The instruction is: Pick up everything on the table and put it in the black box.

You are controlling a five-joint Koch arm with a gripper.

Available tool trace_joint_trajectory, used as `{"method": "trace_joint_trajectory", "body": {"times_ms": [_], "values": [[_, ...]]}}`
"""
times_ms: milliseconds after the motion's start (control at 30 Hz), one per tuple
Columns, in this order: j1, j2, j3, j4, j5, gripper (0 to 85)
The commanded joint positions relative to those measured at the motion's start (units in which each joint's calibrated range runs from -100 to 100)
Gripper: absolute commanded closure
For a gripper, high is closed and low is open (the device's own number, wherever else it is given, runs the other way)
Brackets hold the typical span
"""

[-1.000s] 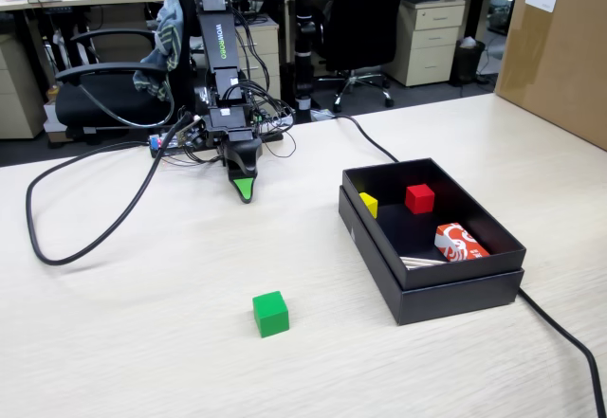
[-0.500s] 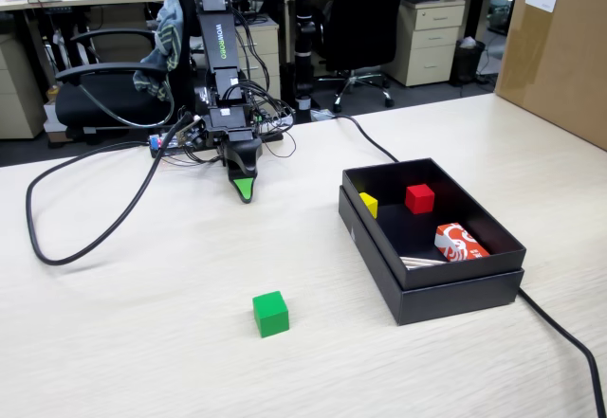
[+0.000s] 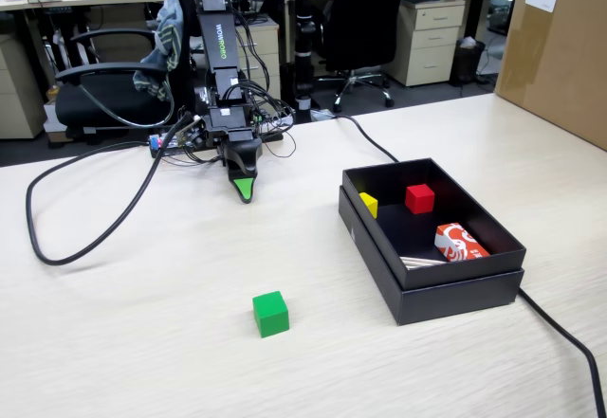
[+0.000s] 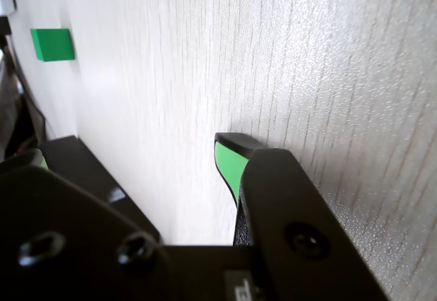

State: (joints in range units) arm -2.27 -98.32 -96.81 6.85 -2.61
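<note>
A bright green cube (image 3: 270, 313) sits alone on the pale wood-grain table (image 3: 142, 342), towards the front; the wrist view shows the cube (image 4: 52, 44) at its upper left. To the cube's right the black box (image 3: 455, 290) lies open. My gripper (image 3: 245, 189) hangs tip-down just over the table near the arm's base, well behind the cube and apart from it. In the wrist view my gripper (image 4: 130, 151) is open, with bare table between its green-padded fingers (image 4: 229, 164) and nothing held.
Inside the box lie a yellow cube (image 3: 369, 205), a red cube (image 3: 419, 198) and a red-and-white packet (image 3: 459, 244). A black cable (image 3: 57, 247) loops over the table's left; another cable (image 3: 560, 328) runs past the box. A brown carton (image 3: 560, 48) stands far right.
</note>
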Motion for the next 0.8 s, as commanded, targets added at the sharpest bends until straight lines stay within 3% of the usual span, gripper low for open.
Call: {"method": "trace_joint_trajectory", "body": {"times_ms": [0, 767], "values": [[0.0, 0.4, -0.9, -1.5, -0.1, 36.8], [0.0, 1.6, 0.8, -2.1, -0.3, 37.6]]}}
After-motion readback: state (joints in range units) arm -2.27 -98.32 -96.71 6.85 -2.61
